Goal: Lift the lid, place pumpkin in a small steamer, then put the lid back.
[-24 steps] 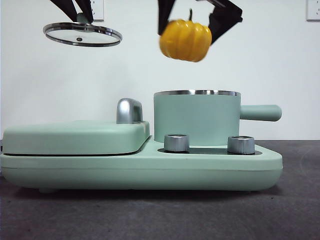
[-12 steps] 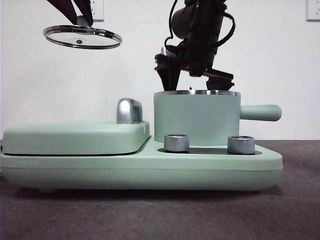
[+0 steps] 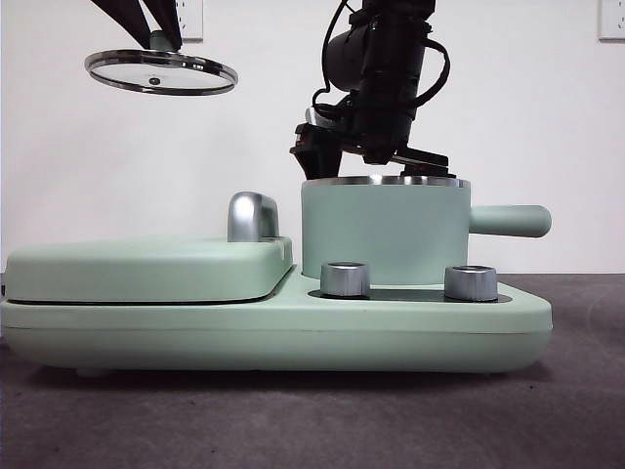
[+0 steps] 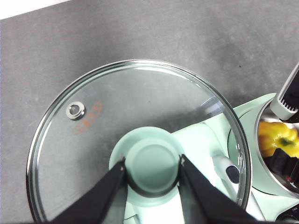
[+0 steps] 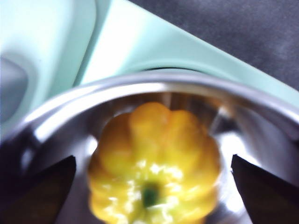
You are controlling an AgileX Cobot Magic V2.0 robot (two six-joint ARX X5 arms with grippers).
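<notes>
The small steamer (image 3: 383,230) stands on the right of the appliance base, its side handle (image 3: 508,220) pointing right. The pumpkin (image 5: 154,161) sits upright inside it, stem up; it also shows in the left wrist view (image 4: 278,137) but is hidden in the front view. My right gripper (image 3: 376,166) hangs at the pot's rim, with its jaws open on either side of the pumpkin (image 5: 152,186) and clear of it. My left gripper (image 3: 156,37) is shut on the mint-green knob (image 4: 152,163) of the lid (image 3: 161,70), holding it level, high at the left.
The wide flat mint-green cover (image 3: 146,269) with a chrome handle (image 3: 252,217) lies left of the pot, under the held lid. Two steel knobs (image 3: 345,278) (image 3: 471,282) stand on the base (image 3: 273,332) in front of the pot. The table is dark grey (image 3: 312,420).
My right gripper came down with the pumpkin into the pot and let it go; its jaws are now spread. The left gripper and lid have not moved.
</notes>
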